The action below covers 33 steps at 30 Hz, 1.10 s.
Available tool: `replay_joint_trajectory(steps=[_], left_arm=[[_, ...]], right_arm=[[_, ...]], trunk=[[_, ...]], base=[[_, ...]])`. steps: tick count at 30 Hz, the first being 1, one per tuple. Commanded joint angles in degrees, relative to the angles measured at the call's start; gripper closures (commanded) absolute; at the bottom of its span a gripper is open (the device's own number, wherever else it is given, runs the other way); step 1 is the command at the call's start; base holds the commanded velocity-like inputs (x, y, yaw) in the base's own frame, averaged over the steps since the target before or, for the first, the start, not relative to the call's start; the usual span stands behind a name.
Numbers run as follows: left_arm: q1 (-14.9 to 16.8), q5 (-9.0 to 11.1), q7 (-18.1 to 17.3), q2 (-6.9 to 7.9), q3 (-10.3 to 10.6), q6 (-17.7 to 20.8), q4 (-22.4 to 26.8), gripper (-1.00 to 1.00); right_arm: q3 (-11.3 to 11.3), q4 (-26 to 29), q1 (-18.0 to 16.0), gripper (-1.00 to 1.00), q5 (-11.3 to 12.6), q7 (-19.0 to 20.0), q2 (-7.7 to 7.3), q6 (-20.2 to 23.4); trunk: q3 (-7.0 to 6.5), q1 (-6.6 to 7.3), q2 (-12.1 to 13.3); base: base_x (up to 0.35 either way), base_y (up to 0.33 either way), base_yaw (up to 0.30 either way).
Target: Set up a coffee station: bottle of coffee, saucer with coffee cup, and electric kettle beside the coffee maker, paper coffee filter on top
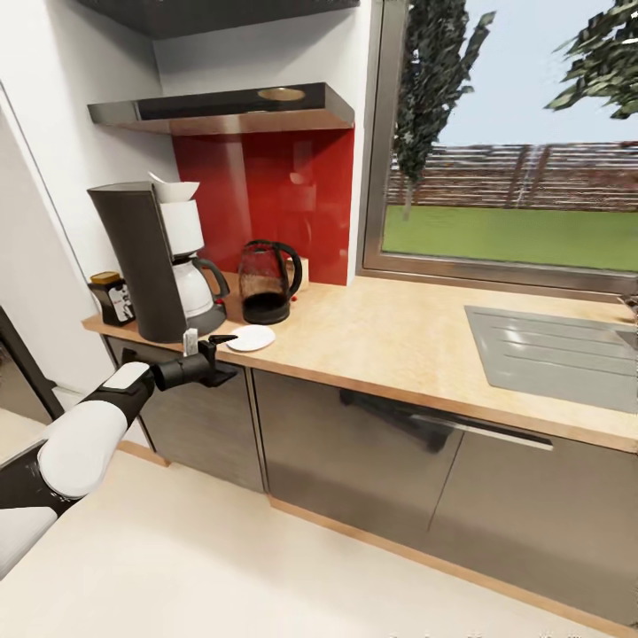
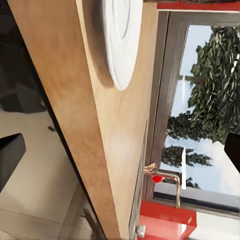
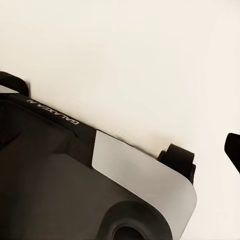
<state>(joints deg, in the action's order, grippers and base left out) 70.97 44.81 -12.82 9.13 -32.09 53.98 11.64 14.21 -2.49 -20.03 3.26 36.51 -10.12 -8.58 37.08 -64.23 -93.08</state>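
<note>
- We're parked in front of the surface, and most of the station is already grouped at its far left end: coffee maker standing upright, filter sitting in its top, coffee jar just beside it on the corner, kettle on its other side.
- The saucer is lying flat near the front edge, just in front of the kettle and next to the maker. Nothing on it yet, and we're not spotting the cup from here.
- Our left gripper is hovering at the surface edge right by the saucer, jaws looking spread with nothing between them. The wrist cam is showing the saucer rim close up.
- Right gripper: its camera is looking at the robot's own body and the floor, so we can't tell how the jaws stand.
- Handling guess: the saucer is light, stiff, glossy and probably slippery, also chippable. It's so flat there's little to grab, so we're thinking pinch the raised rim from the side, or just leave it, since it's sitting about right.
- The cup, once found, is probably best taken by the rim or handle, gently.
</note>
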Motion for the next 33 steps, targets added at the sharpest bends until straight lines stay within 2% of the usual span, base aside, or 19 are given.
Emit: replay_joint_trajectory(steps=[1, 11, 17, 20, 23, 24, 27, 28, 30, 31, 33], left_arm=[[0.0, -0.6, -0.4, 0.01, -0.3, 0.2, -0.1, -1.00], [0.0, -0.7, -0.8, -0.12, -0.3, 2.3, -0.8, -1.00], [0.0, -0.7, -0.9, -0.39, -0.1, 2.7, -7.6, -1.00], [-0.6, -0.8, -1.0, -1.76, 0.1, 2.8, -9.1, -1.00], [-2.7, -0.9, -1.1, -3.00, 1.8, 2.8, -9.6, -1.00], [-3.9, -0.9, -1.4, -3.50, 3.9, 2.8, -9.8, -1.00], [-5.6, -0.9, -3.6, -4.11, 7.9, 2.8, -9.9, -1.00], [-6.9, -0.9, -6.8, -4.37, 11.2, 2.7, -9.9, -1.00], [-8.3, -0.9, -11.4, -4.53, 15.5, 2.5, -9.9, -1.00], [-9.7, -0.9, -17.3, -4.64, 20.9, 2.0, -9.8, -1.00], [-12.3, -0.9, -32.0, -4.72, 34.9, 0.5, -9.7, -1.00]], right_arm=[[0.5, -0.2, -0.1, -1.00, 0.3, 0.2, 0.01, -0.5], [0.5, -0.2, -0.1, -1.00, 0.3, 0.1, 0.01, -0.5], [0.5, -0.2, -0.1, -1.00, 0.3, 0.1, 0.01, -0.5], [0.5, -0.2, -0.1, -1.00, 0.3, 0.1, 0.01, -0.5], [0.5, -0.2, -0.1, -1.00, 0.3, 0.0, 0.01, -0.6], [0.5, -0.2, -0.1, -1.00, 0.3, 0.0, 0.01, -0.6], [0.4, -0.2, -0.1, -1.00, 0.3, 0.0, 0.01, -0.6], [0.4, -0.2, -0.1, -1.00, 0.3, 0.0, -0.02, -0.6], [0.4, -0.2, -0.1, -1.00, 0.3, 0.0, -0.04, -0.6], [0.4, -0.2, -0.1, -1.00, 0.3, 0.0, -0.04, -0.6], [0.4, -0.2, -0.1, -1.00, 0.3, 0.0, -0.06, -0.6]], trunk=[[0.05, 0.01, 0.0], [0.05, 0.01, 0.0], [0.05, 0.01, 0.0], [0.05, 0.01, 0.0], [0.05, 0.01, 0.0], [0.05, 0.01, 0.0], [0.05, 0.01, 0.0], [0.05, 0.01, 0.0], [0.05, 0.01, 0.0], [0.05, 0.01, 0.0], [0.05, 0.01, 0.0]], base=[[-0.038, 0.000, 0.000], [-0.013, 0.000, 0.000], [-0.001, 0.000, 0.000], [0.000, 0.000, 0.000], [0.000, 0.000, 0.000], [0.000, 0.000, 0.000], [0.000, 0.000, 0.000], [0.000, 0.000, 0.000], [0.000, 0.000, 0.000], [0.000, 0.000, 0.000], [0.000, 0.000, 0.000]])
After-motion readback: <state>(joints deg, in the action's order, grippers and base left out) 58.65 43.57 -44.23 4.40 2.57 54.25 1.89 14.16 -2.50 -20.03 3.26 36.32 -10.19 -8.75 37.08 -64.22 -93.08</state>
